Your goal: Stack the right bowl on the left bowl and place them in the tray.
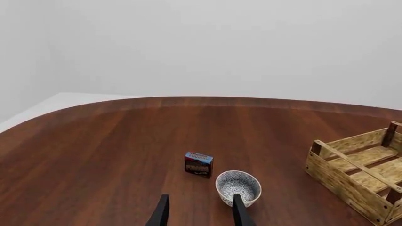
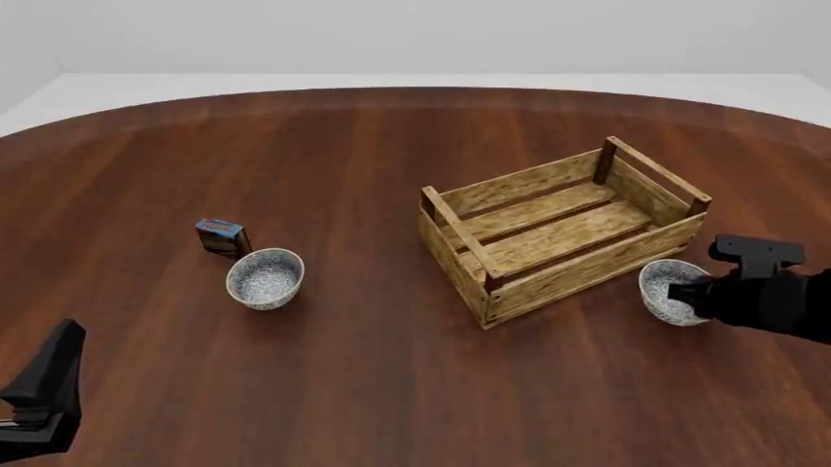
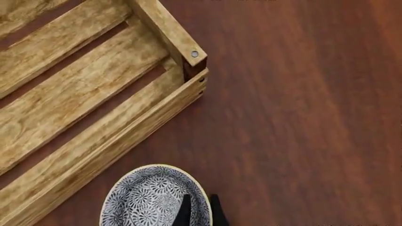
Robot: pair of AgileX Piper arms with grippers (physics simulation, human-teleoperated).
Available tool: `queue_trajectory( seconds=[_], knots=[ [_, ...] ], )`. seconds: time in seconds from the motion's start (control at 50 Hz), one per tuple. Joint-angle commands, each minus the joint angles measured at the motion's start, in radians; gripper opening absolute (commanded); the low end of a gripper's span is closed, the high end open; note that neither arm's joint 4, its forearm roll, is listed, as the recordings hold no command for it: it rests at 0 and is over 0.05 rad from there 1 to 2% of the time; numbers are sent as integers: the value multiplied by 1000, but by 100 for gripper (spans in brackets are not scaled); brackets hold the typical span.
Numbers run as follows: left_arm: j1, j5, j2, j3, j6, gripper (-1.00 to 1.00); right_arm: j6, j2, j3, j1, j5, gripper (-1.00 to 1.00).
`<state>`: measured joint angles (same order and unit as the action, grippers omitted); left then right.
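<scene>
The left bowl [image 2: 265,278], white with a dark speckled pattern, stands upright on the table; it also shows in the left wrist view [image 1: 238,185]. My left gripper [image 1: 201,201] is open and empty, short of that bowl, one finger in line with its rim. The right bowl [image 2: 668,290], same pattern, sits by the near right side of the tray [image 2: 559,229], a light-wood slatted crate. My right gripper [image 3: 200,201] is shut on the right bowl's [image 3: 150,197] rim, one finger inside and one outside. The tray holds nothing.
A small blue box [image 2: 222,236] stands just behind and left of the left bowl, also seen in the left wrist view [image 1: 198,164]. The tray's corner post [image 3: 188,52] is close to the right bowl. My left arm [image 2: 46,389] is at the table's near left.
</scene>
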<state>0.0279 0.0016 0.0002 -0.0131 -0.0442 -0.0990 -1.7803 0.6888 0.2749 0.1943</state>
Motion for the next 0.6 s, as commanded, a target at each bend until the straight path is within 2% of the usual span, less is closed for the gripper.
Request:
queue_trajectory(
  seconds=[0.02, 0.3, 0.52, 0.6],
  knots=[
    [0, 0, 0, -1, 0, 100, -1, 22, -26, -2, -17, -100],
    [2, -6, 0, 5, -5, 100, 8, 194, -58, -9, -94, -100],
    [4, -8, 0, 2, -8, 100, 12, 400, -79, -36, -202, -100],
    [5, -6, 0, -1, -8, 100, 22, 512, -75, -59, -274, -100]
  ],
)
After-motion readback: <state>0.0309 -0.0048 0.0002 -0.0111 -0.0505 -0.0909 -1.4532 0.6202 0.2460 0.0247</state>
